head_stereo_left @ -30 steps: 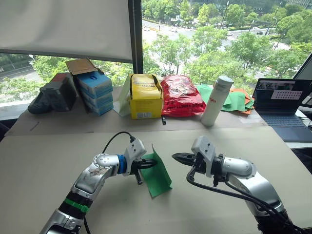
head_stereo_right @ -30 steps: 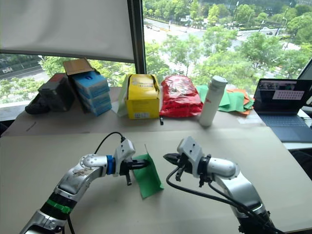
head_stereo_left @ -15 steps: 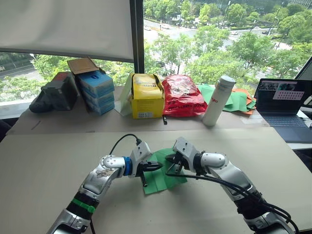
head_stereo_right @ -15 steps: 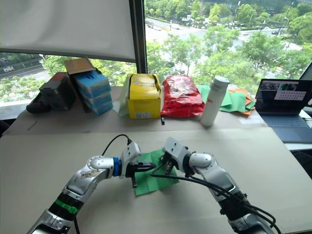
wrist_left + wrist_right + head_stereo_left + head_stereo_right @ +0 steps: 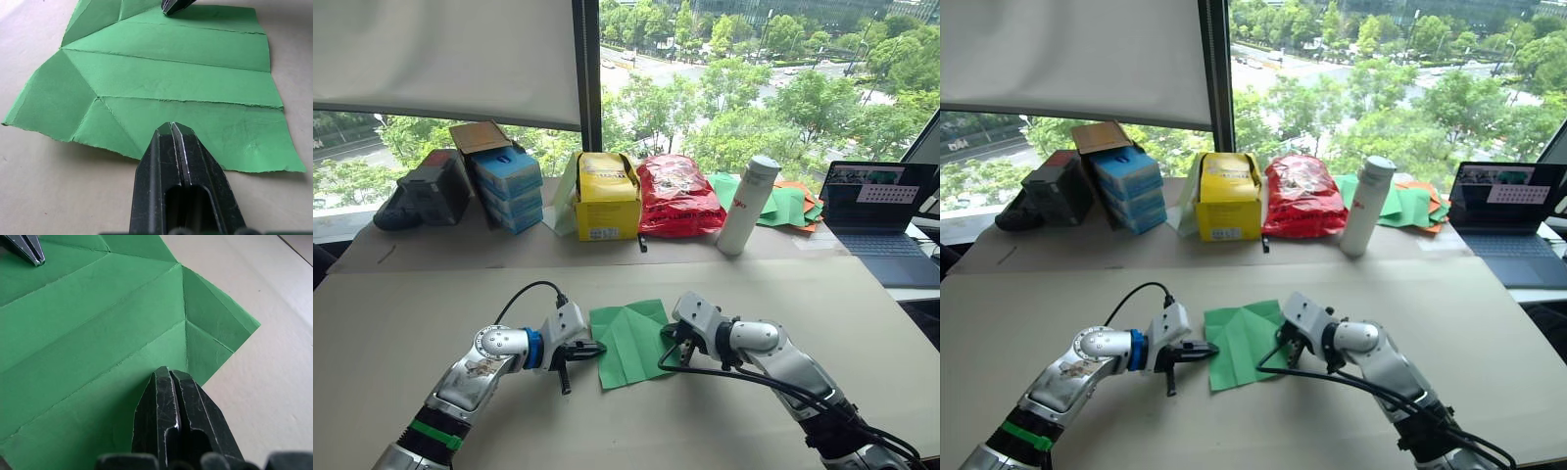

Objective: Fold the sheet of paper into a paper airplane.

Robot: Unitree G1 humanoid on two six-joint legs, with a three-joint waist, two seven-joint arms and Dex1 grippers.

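- sheet of paper (image 5: 628,340) lies opened flat on the table (image 5: 431,294), bright green, with long creases and folded corners
- my left gripper (image 5: 594,348) and right gripper (image 5: 670,338) are both pinched closed, tips pressing on opposite edges

Near edge of the sheet of paper (image 5: 166,73) behind the left gripper (image 5: 172,128), laptop (image 5: 879,211) cropped.

No text, label, brand or number could be read. The yellow box (image 5: 607,195) carried a pale printed label low on its front, the red bag (image 5: 678,194) had dark print across it, and the white bottle (image 5: 747,205) bore a small red mark on its side, but all were too small to make out. The laptop (image 5: 880,211) screen showed a white panel with unreadable marks.
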